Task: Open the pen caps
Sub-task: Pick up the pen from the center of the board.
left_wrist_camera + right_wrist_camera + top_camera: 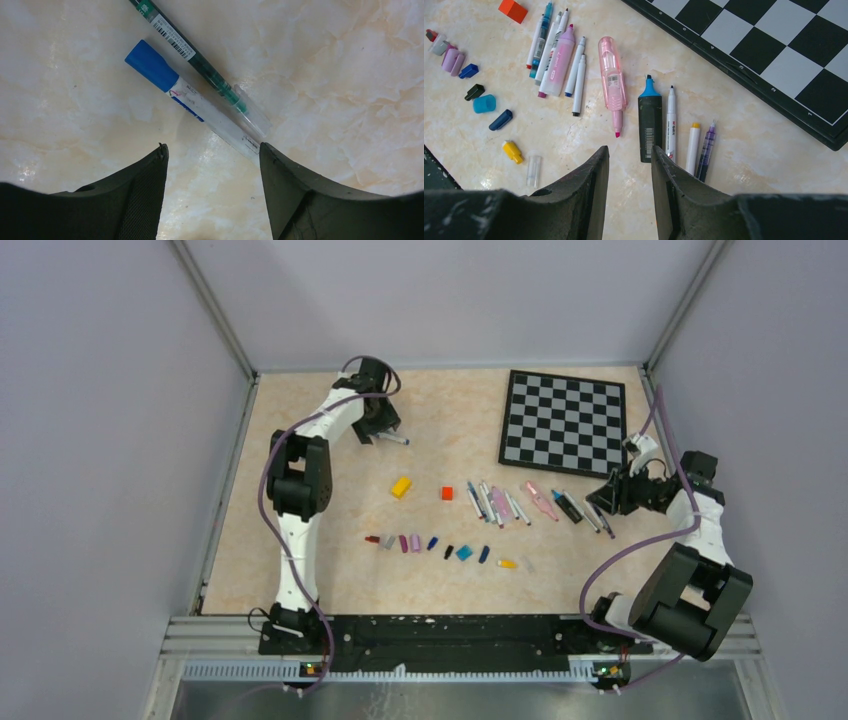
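The pen caps (pixel 440 545) lie loose in a line across the middle of the table (pixel 300 560), on the side nearer the arm bases. Among them are red, grey, purple, blue, black, cyan and yellow ones. Just beyond them the pens (pixel 520 502) lie side by side in a row. Those nearest the right wrist camera show bare tips, among them a pink highlighter (pixel 611 80) and a black highlighter (pixel 650 122) with a blue tip.

Two more pens lie well apart from the row at the far left of the table, both with caps on. One is a white pen (pixel 210 117) with a blue cap (pixel 151 66). Close alongside it is a green pen (pixel 175 42) with a clear cap (pixel 250 112).

The left gripper (pixel 212 150) hangs over these two with its jaws wide apart and nothing between them. The plain end of the white pen lies right at the tip of one finger, and whether they touch cannot be told.

The right gripper (pixel 630 150) hovers above the table by the right end of the row. Its jaws are parted by a narrow gap and hold nothing.

A yellow block (pixel 401 487) and a red cube (pixel 447 493) sit just left of the row. A chessboard (pixel 565 420) lies in the far right corner.
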`<action>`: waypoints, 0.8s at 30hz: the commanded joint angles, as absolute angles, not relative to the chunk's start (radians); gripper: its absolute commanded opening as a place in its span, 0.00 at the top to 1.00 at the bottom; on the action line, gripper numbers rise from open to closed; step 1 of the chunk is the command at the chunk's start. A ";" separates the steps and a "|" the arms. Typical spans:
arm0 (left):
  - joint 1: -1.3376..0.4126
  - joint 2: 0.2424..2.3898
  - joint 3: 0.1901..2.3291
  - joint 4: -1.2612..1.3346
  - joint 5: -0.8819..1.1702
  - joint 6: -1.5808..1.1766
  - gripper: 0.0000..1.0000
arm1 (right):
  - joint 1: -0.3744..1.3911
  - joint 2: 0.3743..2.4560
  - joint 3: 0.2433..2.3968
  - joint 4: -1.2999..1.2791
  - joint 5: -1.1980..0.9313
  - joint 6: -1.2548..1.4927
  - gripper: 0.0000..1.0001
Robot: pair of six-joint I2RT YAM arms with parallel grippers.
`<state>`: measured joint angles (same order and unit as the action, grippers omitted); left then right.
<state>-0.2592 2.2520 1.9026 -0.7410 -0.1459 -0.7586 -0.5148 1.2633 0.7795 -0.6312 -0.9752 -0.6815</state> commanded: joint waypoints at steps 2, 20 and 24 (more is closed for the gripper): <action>-0.252 2.270 1.948 -0.730 -0.137 -0.748 0.33 | -0.522 1.244 0.787 -0.632 -1.001 -0.713 0.65; -0.248 2.304 1.945 -0.767 -0.137 -0.745 0.41 | -0.523 1.243 0.787 -0.635 -1.000 -0.715 0.65; -0.248 2.276 1.909 -0.790 -0.142 -0.745 0.44 | -0.523 1.241 0.788 -0.635 -1.002 -0.715 0.65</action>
